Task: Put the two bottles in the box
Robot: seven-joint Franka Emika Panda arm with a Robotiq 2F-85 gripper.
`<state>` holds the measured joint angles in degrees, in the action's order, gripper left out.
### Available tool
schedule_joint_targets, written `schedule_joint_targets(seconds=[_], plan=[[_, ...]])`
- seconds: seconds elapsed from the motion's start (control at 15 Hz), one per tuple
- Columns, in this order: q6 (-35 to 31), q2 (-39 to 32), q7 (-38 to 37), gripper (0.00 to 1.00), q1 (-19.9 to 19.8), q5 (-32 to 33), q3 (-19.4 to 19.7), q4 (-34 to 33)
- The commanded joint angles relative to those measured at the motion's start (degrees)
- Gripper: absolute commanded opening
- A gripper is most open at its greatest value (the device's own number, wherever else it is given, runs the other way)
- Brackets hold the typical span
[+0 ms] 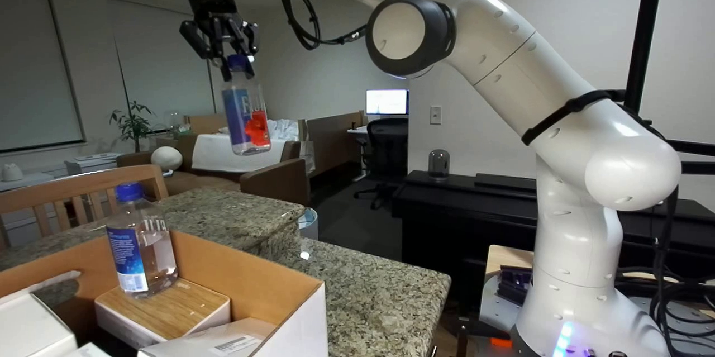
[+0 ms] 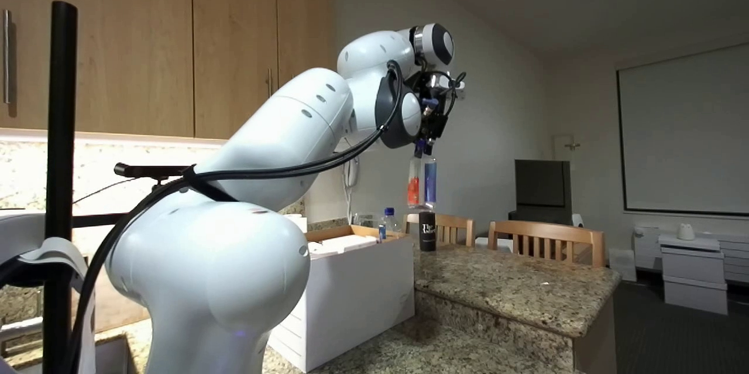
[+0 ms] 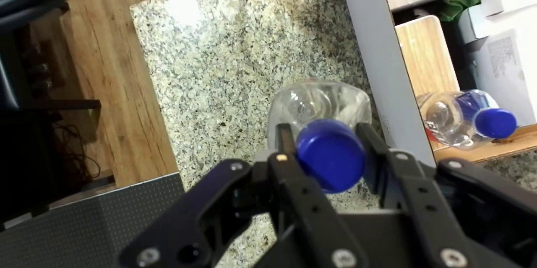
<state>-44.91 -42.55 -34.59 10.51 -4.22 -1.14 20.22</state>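
Observation:
A clear bottle with a blue cap and a red and purple-blue print (image 1: 246, 119) (image 2: 422, 184) hangs nearly upright in the air. My gripper (image 1: 237, 69) (image 3: 325, 136) is shut on it at the cap. From the wrist camera, this bottle appears over the granite counter, just beside the wall of the box (image 3: 390, 62). The other bottle (image 1: 142, 251) (image 2: 390, 223) (image 3: 465, 119), blue-capped with a blue label, stands inside the box (image 1: 296, 290) (image 2: 357, 295), on a wood-topped white block. In an exterior view its lower part is hidden by the box's wall.
White packages (image 1: 33, 326) (image 3: 503, 50) fill part of the box, around the wood-topped block (image 1: 167, 306). A raised granite ledge (image 1: 234, 212) (image 2: 515, 280) runs behind it, with a black cylinder (image 2: 428, 231) standing there. Wooden chairs (image 2: 544, 233) are beyond.

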Motion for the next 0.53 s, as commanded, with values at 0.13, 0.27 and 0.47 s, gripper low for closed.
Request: schedule_joint_targets(seconds=[0.13, 0.27, 0.47], plan=[[2.3, 5.0, -4.0, 0.17, -3.4, -2.1, 0.1, 1.6], [3.9, 4.4, -4.6, 0.17, -6.7, -4.4, -0.6, 3.0], [9.7, 0.8, -5.4, 0.17, -11.7, -9.8, -1.6, 0.5]])
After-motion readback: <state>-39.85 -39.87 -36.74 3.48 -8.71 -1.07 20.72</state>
